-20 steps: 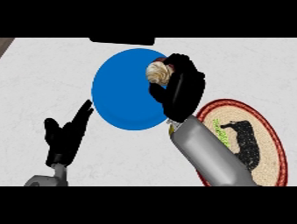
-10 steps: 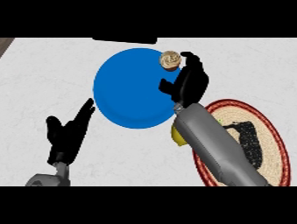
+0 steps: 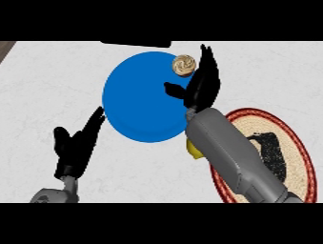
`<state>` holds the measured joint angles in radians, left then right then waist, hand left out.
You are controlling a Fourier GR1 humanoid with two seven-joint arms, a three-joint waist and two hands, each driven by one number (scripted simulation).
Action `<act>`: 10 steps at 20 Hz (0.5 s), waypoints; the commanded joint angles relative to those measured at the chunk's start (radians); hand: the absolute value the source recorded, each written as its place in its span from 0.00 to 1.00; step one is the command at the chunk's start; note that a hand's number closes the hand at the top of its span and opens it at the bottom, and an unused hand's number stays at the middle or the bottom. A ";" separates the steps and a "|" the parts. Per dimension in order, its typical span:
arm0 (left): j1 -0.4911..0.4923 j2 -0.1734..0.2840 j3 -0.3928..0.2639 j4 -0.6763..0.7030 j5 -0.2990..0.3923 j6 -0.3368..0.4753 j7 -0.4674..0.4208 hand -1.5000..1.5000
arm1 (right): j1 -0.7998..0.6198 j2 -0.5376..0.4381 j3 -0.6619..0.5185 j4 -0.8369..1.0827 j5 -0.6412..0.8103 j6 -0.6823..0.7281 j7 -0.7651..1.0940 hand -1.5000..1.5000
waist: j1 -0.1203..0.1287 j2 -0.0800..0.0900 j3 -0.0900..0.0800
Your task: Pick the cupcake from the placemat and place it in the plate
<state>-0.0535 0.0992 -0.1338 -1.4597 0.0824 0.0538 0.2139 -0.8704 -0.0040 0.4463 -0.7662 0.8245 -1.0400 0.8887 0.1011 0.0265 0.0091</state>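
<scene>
Fingers (image 3: pixel 207 66) of the right hand (image 3: pixel 200 88) are straight and released, holding nothing, spread over the plate's right edge. Near to far: left hand (image 3: pixel 76 145) rests open low on the table (image 3: pixel 44 86), fingers up, w/ the round placemat (image 3: pixel 290 157) at right, partly under the right forearm. Blue plate (image 3: pixel 139 105) sits mid-table. Cupcake (image 3: pixel 184 65) sits at the plate's far rim, just beside the right fingertips.

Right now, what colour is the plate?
Solid blue plate, seen clearest in the head view.
</scene>
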 commanded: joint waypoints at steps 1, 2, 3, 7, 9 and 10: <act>0.027 -0.012 -0.016 0.031 0.017 -0.025 0.015 0.50 | -0.014 0.004 -0.011 0.002 -0.075 -0.220 -0.059 0.00 | 0.000 0.005 -0.006; 0.033 0.001 0.007 0.038 0.017 -0.019 0.003 0.50 | -0.012 0.004 0.006 -0.024 -0.100 -0.241 -0.069 0.00 | -0.008 0.000 -0.007; 0.011 -0.003 0.008 0.028 0.015 -0.007 0.031 0.50 | -0.031 0.004 -0.019 -0.010 -0.118 -0.245 -0.093 0.00 | -0.021 -0.002 -0.006; 0.037 0.009 0.030 0.024 0.028 -0.010 0.041 0.50 | 0.048 0.004 0.046 -0.112 -0.232 -0.296 -0.130 0.00 | -0.050 -0.014 -0.007; 0.022 -0.023 0.018 0.046 0.011 0.015 0.025 0.50 | 0.110 0.004 0.066 -0.183 -0.316 -0.284 -0.215 0.00 | -0.065 -0.013 -0.007; 0.059 0.009 0.050 0.067 0.024 -0.017 -0.045 0.50 | 0.164 0.004 0.086 -0.259 -0.347 -0.275 -0.251 0.00 | -0.072 -0.016 -0.007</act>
<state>-0.0214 0.1064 -0.1068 -1.4638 0.0917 0.0534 0.2074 -0.7962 -0.0050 0.4843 -0.8964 0.5868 -1.2318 0.7051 0.0559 0.0113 0.0089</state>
